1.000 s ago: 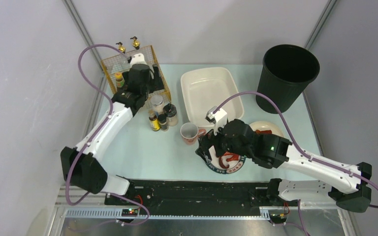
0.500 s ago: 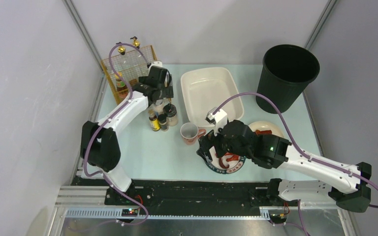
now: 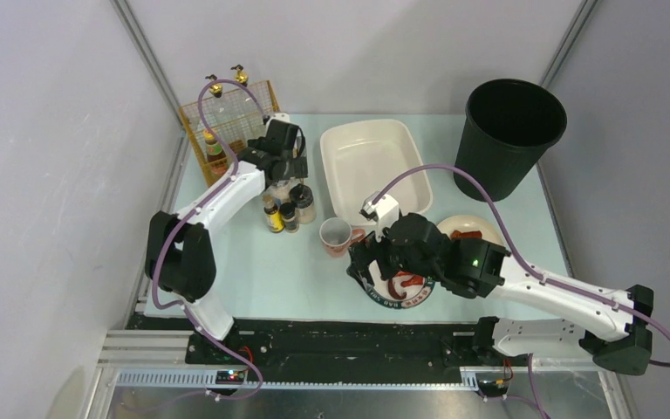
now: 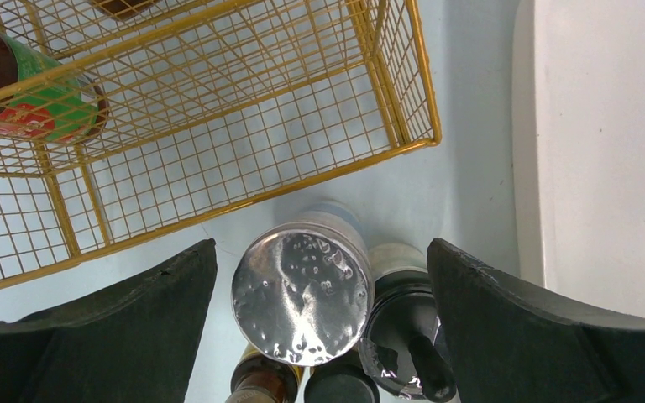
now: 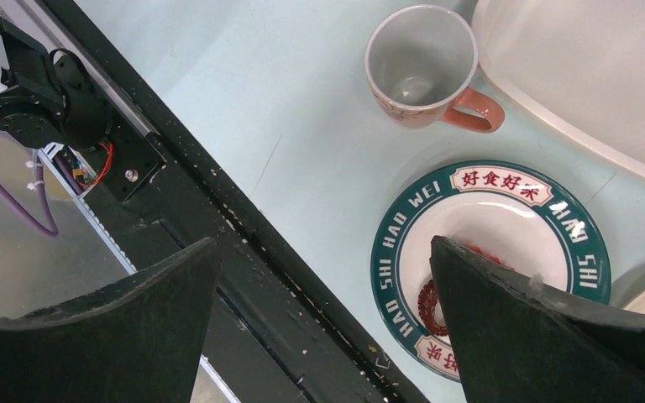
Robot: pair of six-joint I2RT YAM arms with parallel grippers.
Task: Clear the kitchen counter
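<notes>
Nearest, the right gripper (image 5: 323, 248) hangs with its jaws wide apart and nothing between them. It is over the near part of the kitchen counter (image 5: 260, 101), the pale mint-blue top that lies under both tools. Directly beneath it, partly hidden by its right finger, sits a green-rimmed plate (image 5: 487, 180) lettered HAO WEI, with red scraps (image 5: 430, 295) on its white centre. Ahead of the jaws stands an upright mug (image 5: 420, 59), its pink handle turned toward the white basin (image 5: 588, 84) ahead and to the right. Along the gripper's left side runs the black base rail (image 5: 243, 269). Farther up the counter, the left gripper (image 4: 321, 245) is also spread wide and holds nothing, poised above a cluster of jars. A silver-lidded jar (image 4: 302, 290) is between its fingers, with a black-capped jar (image 4: 403, 336) just beside that on the right. Just ahead of this gripper is a yellow wire basket (image 4: 336, 173) with a green-and-red labelled bottle (image 4: 25, 92) inside. Farthest, beyond the basin, stands a black bin (image 3: 510, 131).
</notes>
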